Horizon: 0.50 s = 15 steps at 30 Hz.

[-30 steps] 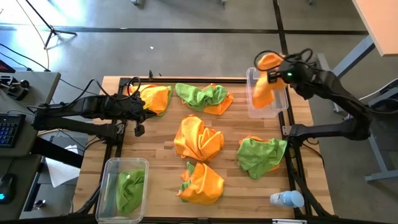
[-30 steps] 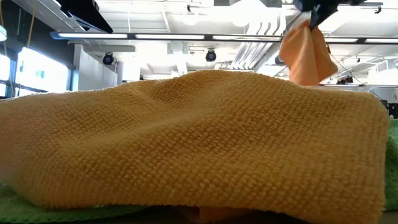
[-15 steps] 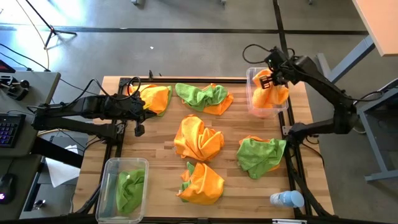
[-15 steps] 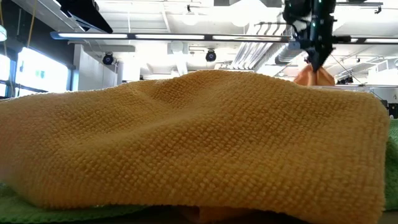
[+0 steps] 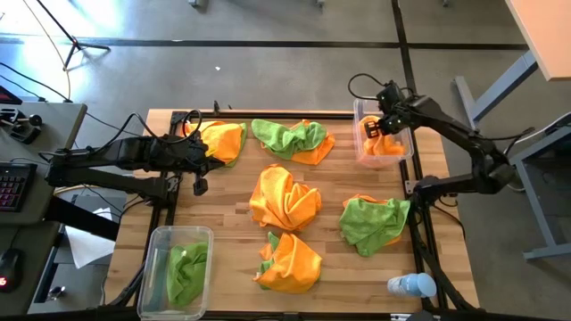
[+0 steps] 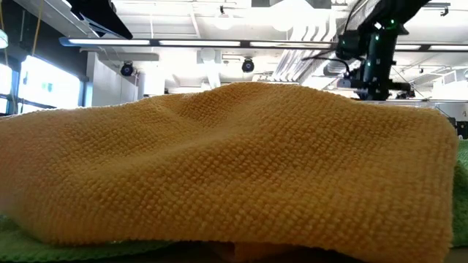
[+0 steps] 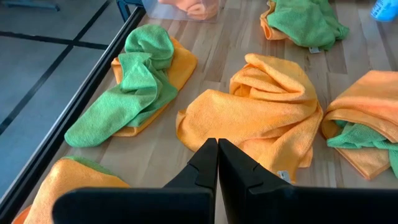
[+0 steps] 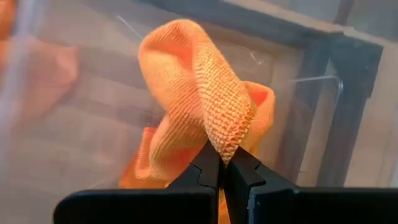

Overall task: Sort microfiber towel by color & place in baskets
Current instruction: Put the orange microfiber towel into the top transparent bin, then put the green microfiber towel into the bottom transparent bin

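Once aloft, orange towel now binned.

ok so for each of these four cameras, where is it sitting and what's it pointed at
High: overhead, straight down on the table; both arms show.
Low: table height, blocked by an orange towel; right arm beyond.
Left wrist: looks past the shut left gripper at loose towels.
Right wrist: inside the clear basket, right gripper pinching an orange cloth.
Shared: high view shows that basket too.

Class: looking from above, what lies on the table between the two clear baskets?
High view: between the green-filled basket and the orange-filled basket lies a crumpled orange towel.
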Available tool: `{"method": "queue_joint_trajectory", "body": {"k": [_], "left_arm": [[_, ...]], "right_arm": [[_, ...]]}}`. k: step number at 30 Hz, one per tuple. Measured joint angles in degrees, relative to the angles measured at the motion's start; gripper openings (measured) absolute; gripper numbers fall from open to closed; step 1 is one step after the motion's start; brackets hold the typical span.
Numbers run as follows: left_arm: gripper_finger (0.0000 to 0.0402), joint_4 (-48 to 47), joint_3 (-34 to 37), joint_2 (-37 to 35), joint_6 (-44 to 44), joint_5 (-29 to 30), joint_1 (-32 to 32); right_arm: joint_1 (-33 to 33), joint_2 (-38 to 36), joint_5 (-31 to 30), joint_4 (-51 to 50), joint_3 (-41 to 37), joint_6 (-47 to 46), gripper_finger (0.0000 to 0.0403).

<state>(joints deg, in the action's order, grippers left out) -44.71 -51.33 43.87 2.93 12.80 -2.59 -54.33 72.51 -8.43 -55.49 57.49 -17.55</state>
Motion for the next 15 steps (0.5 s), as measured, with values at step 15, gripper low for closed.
{"method": "queue_joint_trajectory", "body": {"k": [15], "left_arm": [[0.0, 0.0, 0.0, 0.0, 0.48, 0.56, 0.0]], "right_arm": [[-0.43, -0.02, 0.51, -2.64, 3.8, 2.61, 0.0143]]}}
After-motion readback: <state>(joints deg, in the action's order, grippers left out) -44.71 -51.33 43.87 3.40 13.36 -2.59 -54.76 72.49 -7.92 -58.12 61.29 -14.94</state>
